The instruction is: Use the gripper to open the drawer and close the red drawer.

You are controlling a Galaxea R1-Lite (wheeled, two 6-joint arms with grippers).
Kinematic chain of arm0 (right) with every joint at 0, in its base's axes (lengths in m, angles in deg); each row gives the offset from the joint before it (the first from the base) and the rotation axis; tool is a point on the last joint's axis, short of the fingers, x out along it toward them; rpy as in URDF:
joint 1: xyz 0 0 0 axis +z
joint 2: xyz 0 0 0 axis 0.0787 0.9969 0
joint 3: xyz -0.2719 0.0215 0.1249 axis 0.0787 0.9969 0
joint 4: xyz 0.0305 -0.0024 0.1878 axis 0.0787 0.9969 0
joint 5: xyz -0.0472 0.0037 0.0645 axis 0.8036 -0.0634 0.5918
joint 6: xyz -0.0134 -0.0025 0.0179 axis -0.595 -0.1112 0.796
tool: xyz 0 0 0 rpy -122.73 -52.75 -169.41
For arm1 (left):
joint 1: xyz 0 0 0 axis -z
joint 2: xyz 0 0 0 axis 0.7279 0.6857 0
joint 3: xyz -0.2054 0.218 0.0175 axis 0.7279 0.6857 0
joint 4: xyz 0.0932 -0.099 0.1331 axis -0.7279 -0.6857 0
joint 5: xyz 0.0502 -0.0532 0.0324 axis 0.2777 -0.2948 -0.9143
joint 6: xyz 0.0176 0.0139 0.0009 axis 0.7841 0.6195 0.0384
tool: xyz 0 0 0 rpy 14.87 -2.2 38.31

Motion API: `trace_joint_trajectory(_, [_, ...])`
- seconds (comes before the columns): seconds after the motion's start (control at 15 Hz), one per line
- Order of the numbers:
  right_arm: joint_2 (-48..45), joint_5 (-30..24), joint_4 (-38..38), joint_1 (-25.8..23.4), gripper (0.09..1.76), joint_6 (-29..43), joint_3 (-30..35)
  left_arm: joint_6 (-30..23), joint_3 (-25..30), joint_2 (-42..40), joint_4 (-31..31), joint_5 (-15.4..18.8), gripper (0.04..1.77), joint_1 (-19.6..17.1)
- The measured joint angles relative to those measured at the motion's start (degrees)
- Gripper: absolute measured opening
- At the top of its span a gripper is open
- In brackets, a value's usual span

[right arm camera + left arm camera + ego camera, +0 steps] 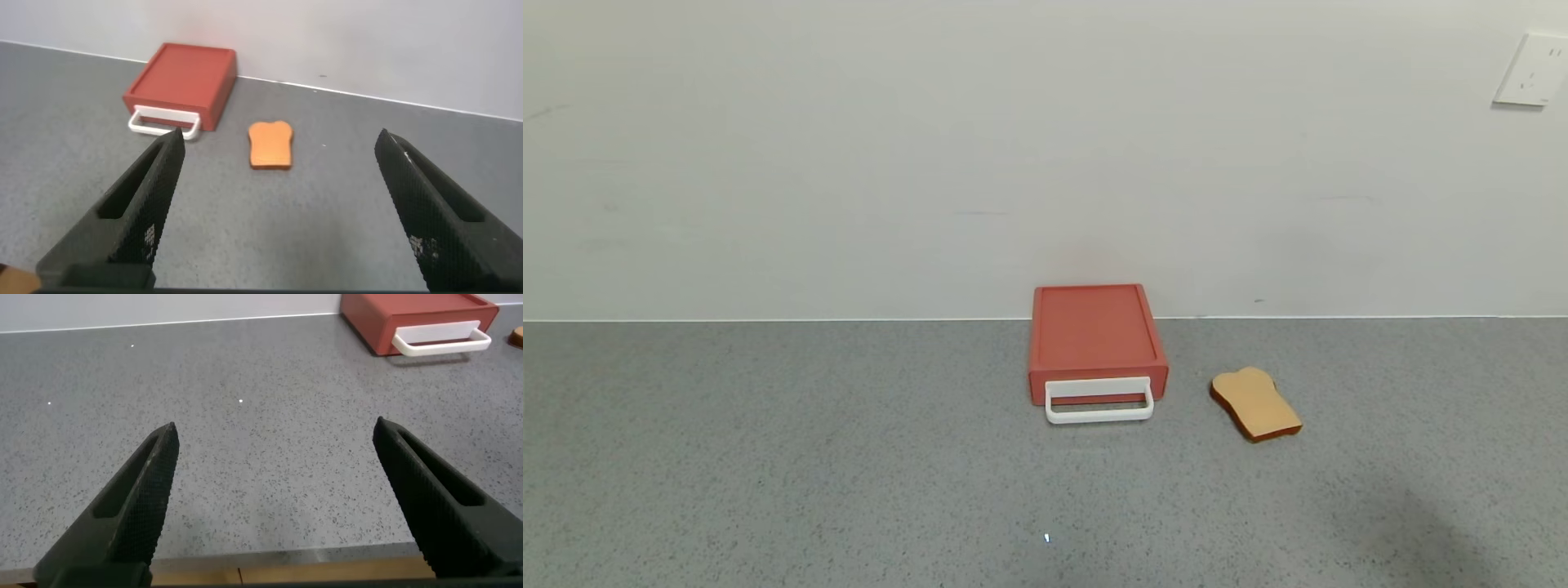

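Grey speckled counter (768, 457) runs back to a plain pale wall (849, 163), and the red drawer (1094, 335) sits at the far edge, its back against or just short of that wall. Its tray looks pushed in, flush with the box front, and the white loop handle (1099, 400) lies out over the counter on the near side. Whether anything is inside is hidden by the red top. Just beside it, on the robot's right and apart from it, a tan slice of bread (1255, 404) lies flat.

Neither arm shows in the head view. The left gripper (274, 498) hangs low over bare counter, well short of the drawer, its fingers (135, 506) spread wide and empty. The right gripper (278, 212) sits higher and farther back, fingers (139, 216) likewise spread with nothing between them. A white wall socket (1534, 69) is cut off by the frame edge at the upper right
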Motion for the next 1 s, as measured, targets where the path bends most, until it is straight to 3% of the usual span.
trace_joint_trajectory(0.27, [-10.2,3.9,8.5,-6.2,1.71,0.1,2.0,0.0,0.0,0.0,0.1,-0.1,1.72,0.0])
trace_joint_trajectory(0.6, [-19.8,4.1,9.6,-15.2,1.71,0.1,5.2,0.0,0.0,0.0,-0.1,0.0,1.72,0.0])
trace_joint_trajectory(0.8, [-24.2,3.5,11.0,-16.5,1.71,0.6,7.9,0.0,0.0,0.0,0.0,0.0,1.72,0.0])
trace_joint_trajectory(1.0, [-25.8,4.0,10.9,-12.2,1.71,1.2,8.6,0.0,0.0,0.0,-0.1,-0.1,1.72,0.0])
